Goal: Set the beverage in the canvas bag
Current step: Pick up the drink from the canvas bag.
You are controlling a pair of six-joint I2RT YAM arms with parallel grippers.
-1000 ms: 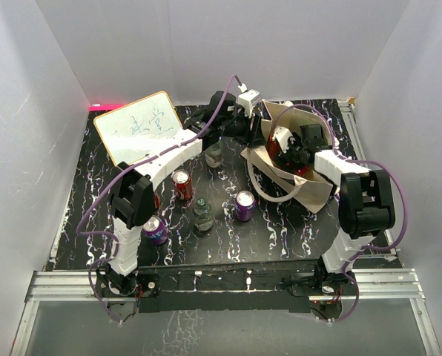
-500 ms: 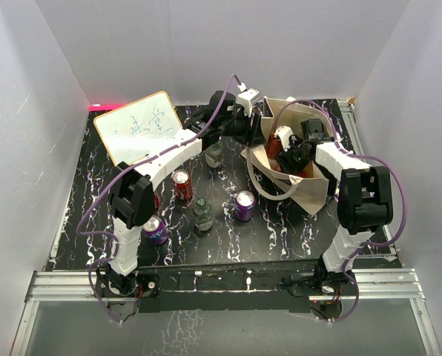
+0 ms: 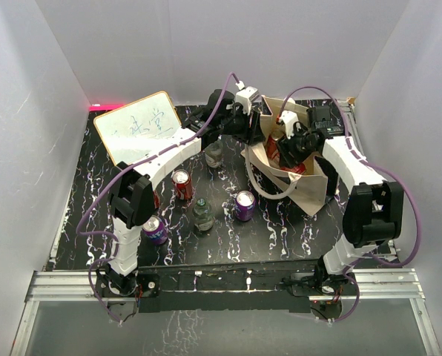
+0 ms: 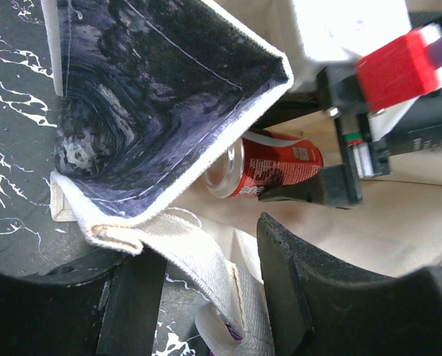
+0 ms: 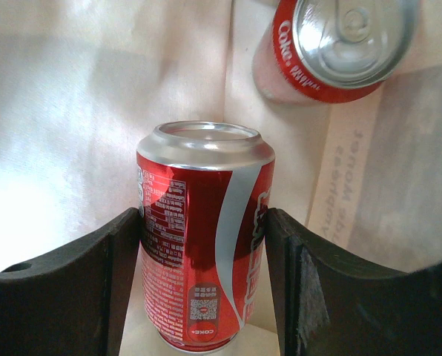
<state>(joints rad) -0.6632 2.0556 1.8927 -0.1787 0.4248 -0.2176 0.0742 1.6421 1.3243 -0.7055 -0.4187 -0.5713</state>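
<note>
The beige canvas bag [image 3: 310, 185] stands at the back right with its mouth open; its black panel [image 4: 147, 111] fills the left wrist view. My left gripper [image 3: 251, 133] is part open at the bag's rim strap [image 4: 213, 274] at the bag's left edge. My right gripper [image 3: 294, 146] reaches into the bag and is shut on a red cola can [image 5: 202, 237], both fingers against its sides. The can also shows in the left wrist view [image 4: 276, 167]. A second red cola can [image 5: 336, 44] lies inside the bag past the held one.
On the black marbled table stand a red can [image 3: 182, 184], a purple can [image 3: 245, 205], a second purple can [image 3: 154, 230], a green bottle [image 3: 202, 213] and a clear bottle [image 3: 213, 154]. A whiteboard [image 3: 139, 127] leans at the back left. White walls enclose the table.
</note>
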